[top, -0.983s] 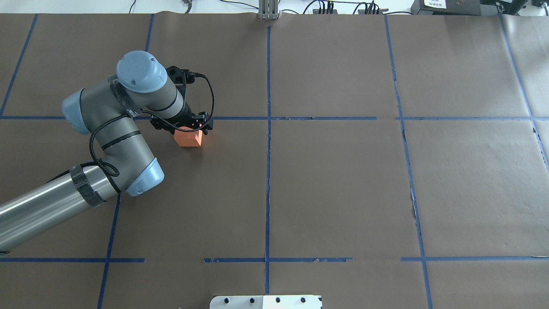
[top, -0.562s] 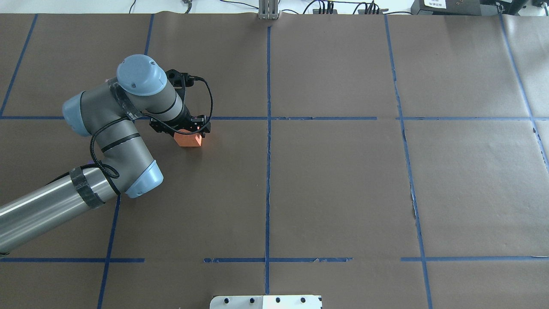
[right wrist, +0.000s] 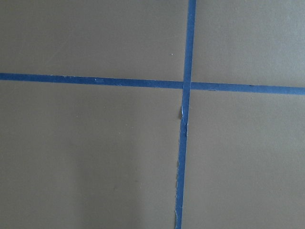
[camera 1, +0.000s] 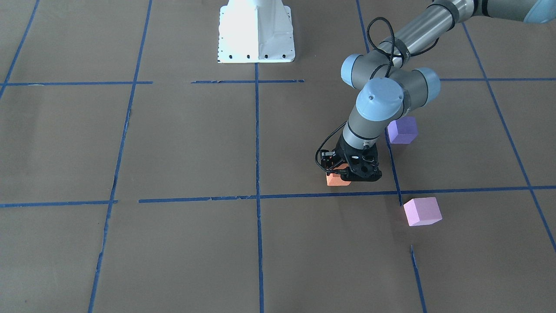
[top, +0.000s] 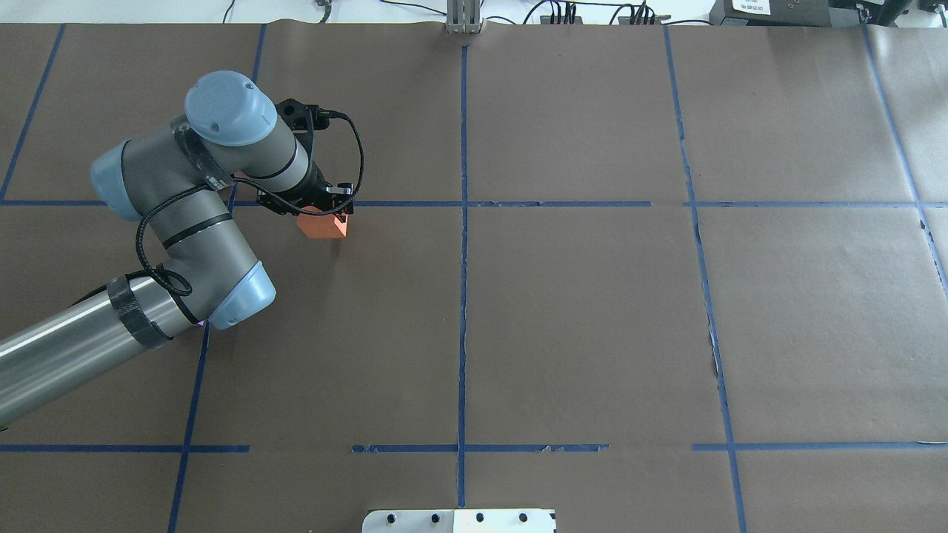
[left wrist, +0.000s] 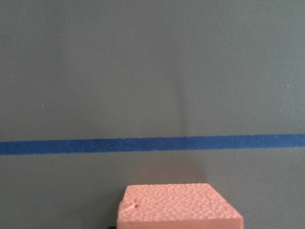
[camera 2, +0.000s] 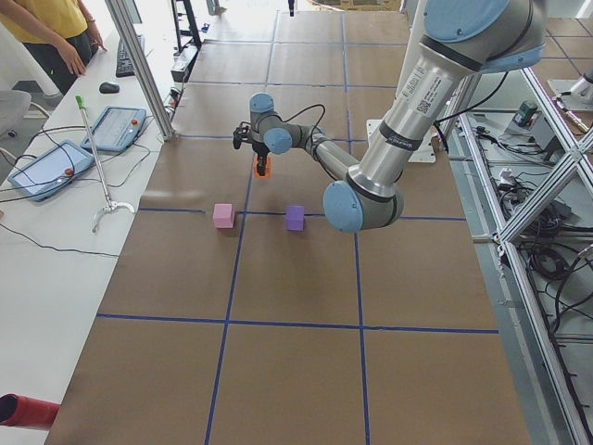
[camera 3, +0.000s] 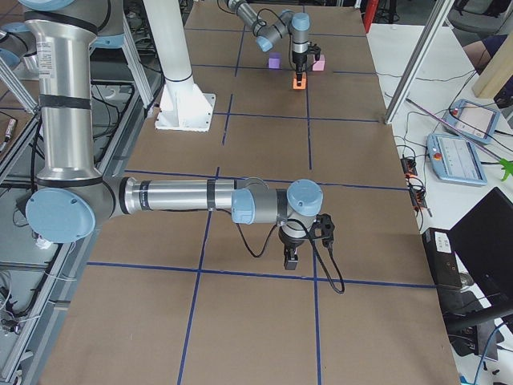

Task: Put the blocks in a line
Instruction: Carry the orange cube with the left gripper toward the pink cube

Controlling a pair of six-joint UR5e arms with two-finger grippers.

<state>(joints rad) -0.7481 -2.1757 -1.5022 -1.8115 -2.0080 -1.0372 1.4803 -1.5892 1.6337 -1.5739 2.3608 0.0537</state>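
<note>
My left gripper [top: 326,215] is shut on the orange block [top: 321,228], just on my side of a blue tape line. The front-facing view shows the orange block [camera 1: 335,181] under the left gripper [camera 1: 344,174], low over the paper. The left wrist view shows the orange block's top [left wrist: 178,207] and a tape line beyond it. The violet-purple block [camera 1: 402,129] lies beside the left arm's wrist. The light pink block [camera 1: 422,211] lies across the tape line. Both are hidden by the arm in the overhead view. My right gripper [camera 3: 290,258] hangs over a tape crossing; it is empty, but I cannot tell whether it is open or closed.
Brown paper with a grid of blue tape lines [top: 463,296] covers the table. The white robot base [camera 1: 256,32] stands at the middle of my edge. An operators' bench with tablets [camera 2: 56,167] and a person [camera 2: 51,28] lies beyond the far edge.
My left gripper has closed on the orange block. The arm's elbow has shifted slightly.
</note>
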